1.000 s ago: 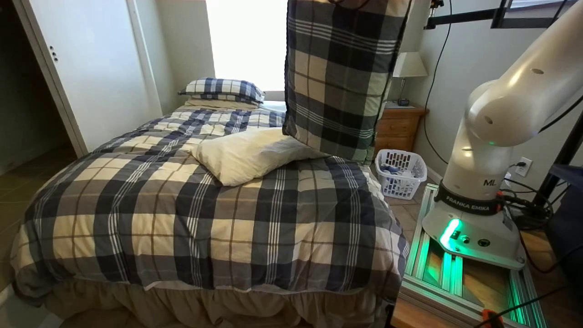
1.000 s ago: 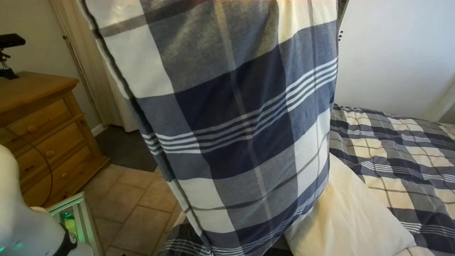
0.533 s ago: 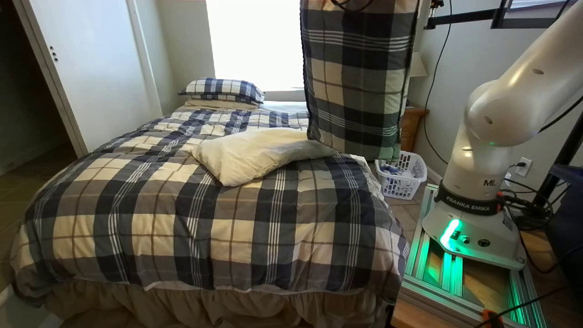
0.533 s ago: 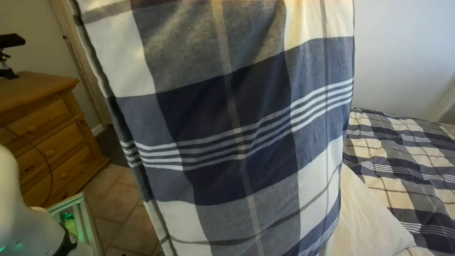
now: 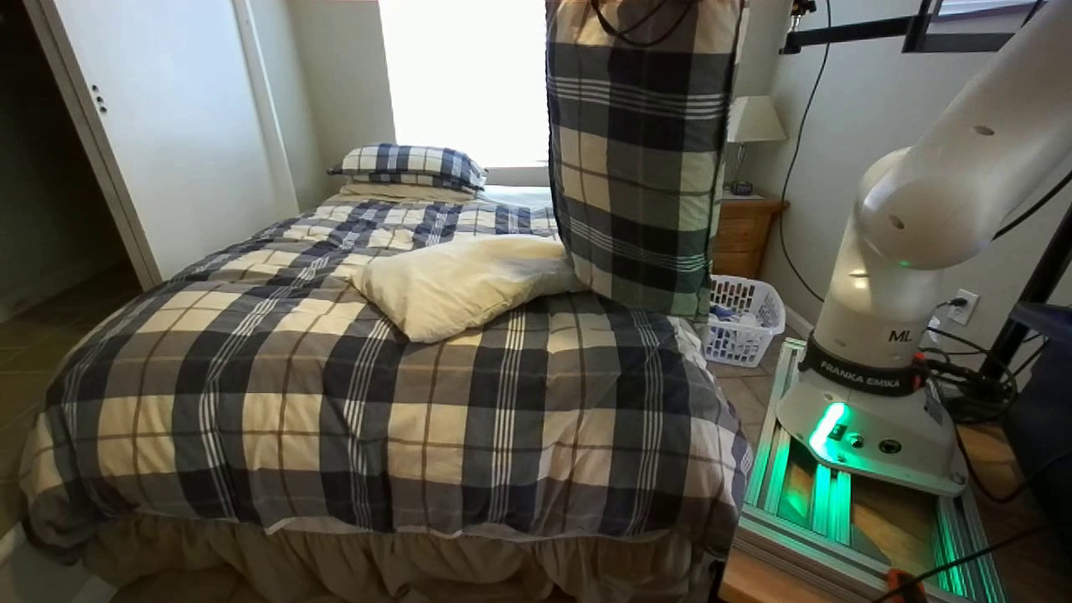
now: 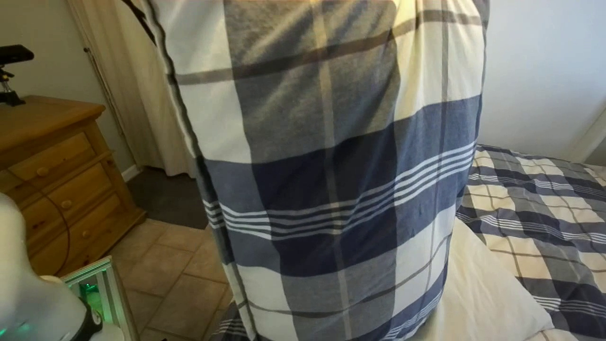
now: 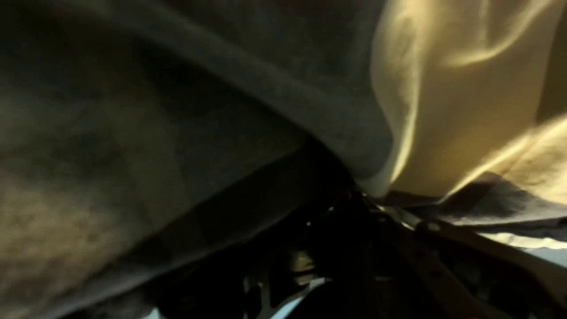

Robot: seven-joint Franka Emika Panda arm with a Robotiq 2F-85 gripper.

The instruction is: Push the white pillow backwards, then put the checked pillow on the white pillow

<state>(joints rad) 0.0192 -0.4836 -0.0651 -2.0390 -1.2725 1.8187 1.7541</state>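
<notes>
Hanging, the checked pillow (image 5: 641,159) shows navy-and-cream plaid.

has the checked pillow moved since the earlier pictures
Yes, downward: in an exterior view the checked pillow now hangs lower against the white basket than in both earlier pictures.

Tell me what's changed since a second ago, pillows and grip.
In an exterior view, the checked pillow has come lower and its bottom end has swung toward the picture's right. It still hangs, its fabric held in the fingers; nothing was let go. The white pillow lies unmoved on the bed.
</notes>
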